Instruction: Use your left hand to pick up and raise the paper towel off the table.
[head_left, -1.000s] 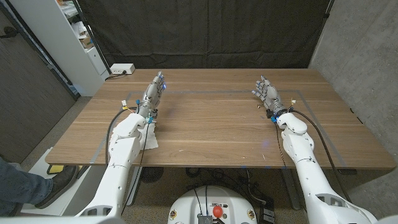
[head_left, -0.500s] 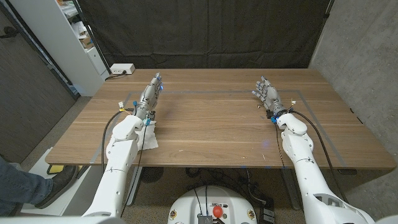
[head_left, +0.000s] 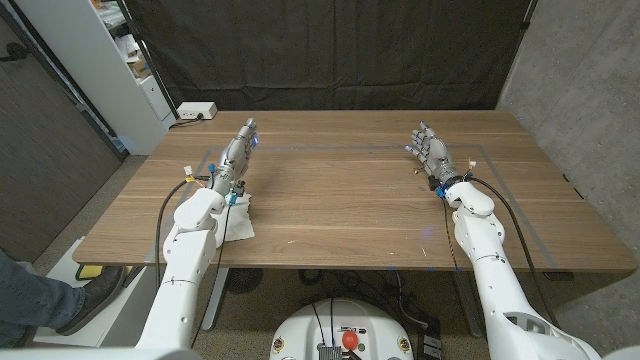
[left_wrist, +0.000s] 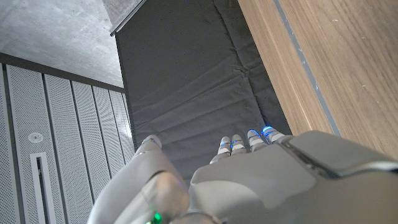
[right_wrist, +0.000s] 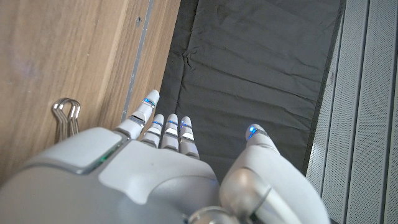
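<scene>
One white paper towel (head_left: 238, 224), crumpled and soft-edged, lay on the wooden table (head_left: 350, 210) near its front edge toward the left corner, partly under the left forearm. Two hands were over the table: the left hand (head_left: 237, 152) and the right hand (head_left: 429, 150), each with fingers released, extended and grasping nothing.

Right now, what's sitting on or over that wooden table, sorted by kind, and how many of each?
Robot hands: 2, the left hand and the right hand, both holding nothing
Paper towels: 1, the white paper towel partly under the left arm
White boxes: 1, the white box at the far edge
Binder clips: 1, the metal binder clip beside the right hand
Total: 5
</scene>
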